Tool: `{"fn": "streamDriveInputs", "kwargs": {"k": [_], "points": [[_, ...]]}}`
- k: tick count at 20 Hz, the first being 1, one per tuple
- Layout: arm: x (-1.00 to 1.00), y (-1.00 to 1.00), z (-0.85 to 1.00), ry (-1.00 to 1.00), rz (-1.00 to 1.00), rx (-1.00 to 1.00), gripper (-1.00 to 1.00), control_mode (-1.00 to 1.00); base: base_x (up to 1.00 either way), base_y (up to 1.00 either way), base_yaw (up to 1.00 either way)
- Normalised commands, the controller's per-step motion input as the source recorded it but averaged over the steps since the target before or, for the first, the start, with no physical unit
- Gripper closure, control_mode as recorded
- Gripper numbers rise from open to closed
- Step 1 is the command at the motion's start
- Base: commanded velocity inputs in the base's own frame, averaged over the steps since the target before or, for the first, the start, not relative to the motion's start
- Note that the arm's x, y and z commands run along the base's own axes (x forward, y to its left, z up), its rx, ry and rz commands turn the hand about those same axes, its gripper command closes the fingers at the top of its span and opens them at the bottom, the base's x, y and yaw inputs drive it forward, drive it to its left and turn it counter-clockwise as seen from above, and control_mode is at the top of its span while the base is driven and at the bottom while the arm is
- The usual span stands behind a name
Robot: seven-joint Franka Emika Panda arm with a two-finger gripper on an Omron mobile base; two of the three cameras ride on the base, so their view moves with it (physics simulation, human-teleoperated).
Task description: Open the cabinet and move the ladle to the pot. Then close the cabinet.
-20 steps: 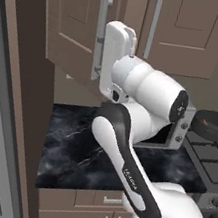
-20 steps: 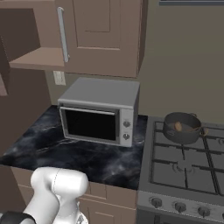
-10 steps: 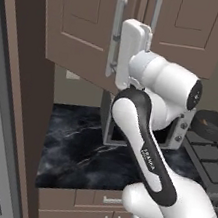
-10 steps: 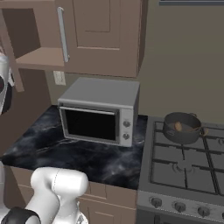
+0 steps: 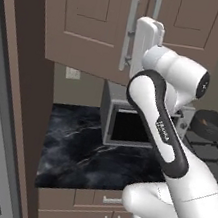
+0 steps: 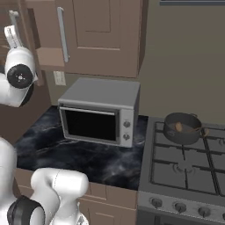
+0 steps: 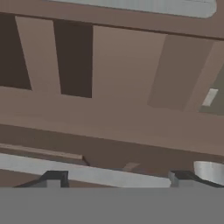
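Counter: black marbled stone counter [image 6: 52,149], seen between a tall brown side panel on the left and a grey gas stove [image 6: 184,176] on the right.
Cabinet: brown wall cabinet with two recessed-panel doors [image 5: 91,21], hung above the counter's back edge; its long vertical silver bar handles [image 5: 128,33] are seen near the middle where the doors meet.
Gripper: white arm's two-finger gripper [image 7: 116,179], raised at the cabinet doors beside the silver handles; its dark finger tips [image 7: 54,178] are spread wide apart with a silver bar lying across between them, and nothing is clamped.
Microwave: grey box-shaped microwave with a dark glass door [image 6: 99,112], set at the counter's back right corner, below the cabinet.
Pot: low round dark grey pot [image 6: 182,127], placed on the stove's back left burner, just right of the microwave.
Ladle: small brown ladle [image 6: 179,127], seen inside the pot, its handle reaching towards the right rim.
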Motion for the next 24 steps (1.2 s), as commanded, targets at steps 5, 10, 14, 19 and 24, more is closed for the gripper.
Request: {"fn": "streamDriveInputs", "kwargs": {"k": [5, 10, 14, 19, 24], "points": [[1.00, 0.53, -0.18, -0.04, -0.20, -0.02, -1.00, -1.00, 0.00, 0.00, 0.00], [1.00, 0.53, -0.20, -0.06, -0.25, -0.08, -1.00, -1.00, 0.00, 0.00, 0.00], [1.00, 0.47, -0.20, -0.07, -0.24, -0.06, -1.00, -1.00, 0.00, 0.00, 0.00], [1.00, 0.29, -0.29, -0.02, -0.22, -0.01, -1.00, -1.00, 0.00, 0.00, 0.00], [1.00, -0.01, -0.18, 0.03, -0.15, 0.00, -1.00, -1.00, 0.00, 0.00, 0.00]]}}
